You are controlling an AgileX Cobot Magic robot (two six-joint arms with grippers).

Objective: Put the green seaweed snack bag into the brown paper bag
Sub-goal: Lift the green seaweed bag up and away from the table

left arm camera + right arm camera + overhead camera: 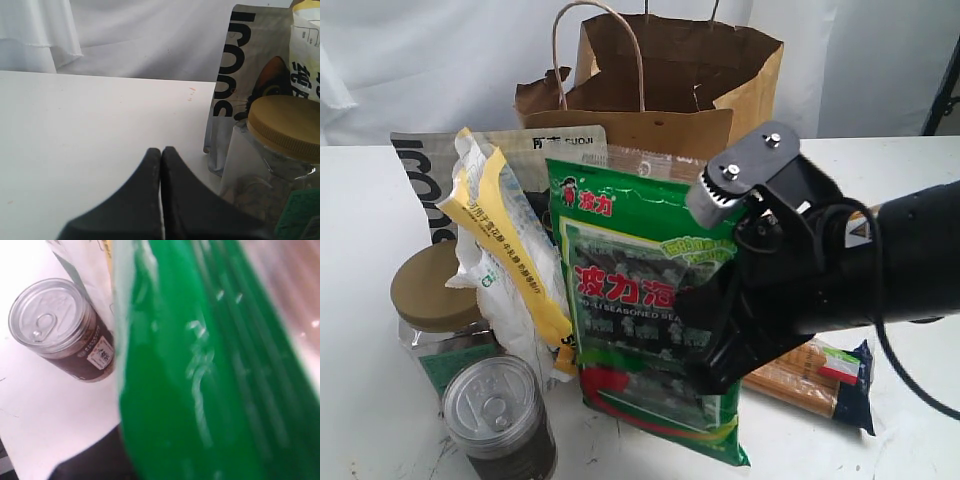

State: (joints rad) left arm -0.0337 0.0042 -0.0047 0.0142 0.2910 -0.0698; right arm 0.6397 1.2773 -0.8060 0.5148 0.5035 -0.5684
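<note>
The green seaweed snack bag (640,300) stands upright at the middle of the exterior view, red characters and dark seaweed panel facing the camera. My right gripper (712,325) is shut on its right edge. In the right wrist view the bag's glossy green film (215,380) fills most of the picture, and one dark finger (92,462) shows beside it. The brown paper bag (660,90) stands open behind, handles up. My left gripper (161,151) is shut with nothing in it, well above bare white table, out of the exterior view.
Left of the green bag stand a yellow-and-white crinkled pouch (510,260), a tan-lidded jar (435,290), a silver-topped can (500,415) and a grey pouch with black letters (420,180). A dried noodle packet (820,375) lies under the right arm.
</note>
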